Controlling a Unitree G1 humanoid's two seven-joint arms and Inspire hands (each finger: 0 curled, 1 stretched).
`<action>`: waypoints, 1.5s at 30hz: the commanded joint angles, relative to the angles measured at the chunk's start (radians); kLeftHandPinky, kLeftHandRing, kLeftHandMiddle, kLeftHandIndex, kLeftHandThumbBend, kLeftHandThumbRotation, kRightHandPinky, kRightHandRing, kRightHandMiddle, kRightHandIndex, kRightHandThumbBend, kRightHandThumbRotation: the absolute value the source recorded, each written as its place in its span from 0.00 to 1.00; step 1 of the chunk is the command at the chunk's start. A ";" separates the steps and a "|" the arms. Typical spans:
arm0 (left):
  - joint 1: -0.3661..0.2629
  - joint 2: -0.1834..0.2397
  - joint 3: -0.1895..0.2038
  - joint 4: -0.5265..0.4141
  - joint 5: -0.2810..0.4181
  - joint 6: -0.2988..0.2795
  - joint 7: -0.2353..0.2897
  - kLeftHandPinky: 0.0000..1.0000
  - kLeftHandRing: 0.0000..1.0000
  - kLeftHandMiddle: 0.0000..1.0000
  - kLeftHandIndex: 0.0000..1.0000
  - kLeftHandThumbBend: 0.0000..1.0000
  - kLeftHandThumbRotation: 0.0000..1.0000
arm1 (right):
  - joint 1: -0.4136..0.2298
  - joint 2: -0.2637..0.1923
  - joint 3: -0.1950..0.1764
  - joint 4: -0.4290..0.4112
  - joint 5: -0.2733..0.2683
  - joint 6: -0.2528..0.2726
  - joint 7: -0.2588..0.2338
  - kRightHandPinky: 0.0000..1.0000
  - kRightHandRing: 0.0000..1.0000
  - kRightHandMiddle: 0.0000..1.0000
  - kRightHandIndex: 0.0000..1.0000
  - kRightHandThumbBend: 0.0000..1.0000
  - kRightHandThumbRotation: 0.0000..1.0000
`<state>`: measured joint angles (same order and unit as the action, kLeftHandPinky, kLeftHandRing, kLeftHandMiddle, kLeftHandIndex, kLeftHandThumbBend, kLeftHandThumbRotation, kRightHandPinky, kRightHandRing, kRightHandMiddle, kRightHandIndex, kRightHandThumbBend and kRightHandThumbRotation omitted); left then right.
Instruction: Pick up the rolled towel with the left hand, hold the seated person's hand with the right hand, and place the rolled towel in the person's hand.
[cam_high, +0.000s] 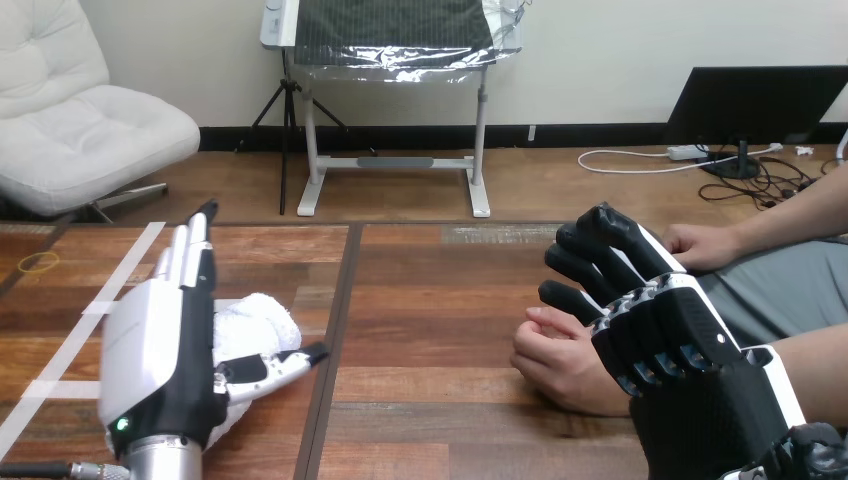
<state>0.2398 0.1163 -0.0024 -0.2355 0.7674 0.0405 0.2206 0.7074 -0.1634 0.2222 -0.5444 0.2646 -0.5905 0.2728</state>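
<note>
White rolled terry towel (260, 325) lies on the brown wooden table (430, 300), at the left, not lifted. Left hand (165, 340) is against its near side: fingers straight and together, thumb spread along the towel's front, nothing clamped. At the right, right hand (690, 350) sits over the person's nearer hand (560, 360), touching or just above; cannot tell if it grips.

Judgement: 0 of 3 steps confirmed. Grasp, hold and handover remain.
</note>
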 joint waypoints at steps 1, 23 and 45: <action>-0.077 0.026 -0.007 0.018 0.034 0.025 0.028 0.82 0.94 0.97 0.95 1.00 0.17 | -0.032 0.002 -0.005 -0.042 0.000 -0.010 0.001 0.84 0.87 0.87 0.87 1.00 1.00; -0.106 0.050 -0.017 0.088 0.055 0.119 0.070 0.92 0.95 0.96 0.93 1.00 0.14 | -0.035 0.000 -0.005 -0.042 0.006 -0.010 0.008 0.82 0.86 0.85 0.86 1.00 1.00; -0.128 0.055 -0.055 0.065 0.085 0.292 -0.012 1.00 0.96 0.97 0.95 1.00 0.21 | -0.041 0.003 -0.006 -0.036 0.003 -0.024 0.013 0.81 0.85 0.84 0.85 1.00 0.99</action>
<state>0.1796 0.1513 -0.0352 -0.1434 0.8242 0.3007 0.2275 0.7066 -0.1635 0.2221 -0.5443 0.2660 -0.5910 0.2820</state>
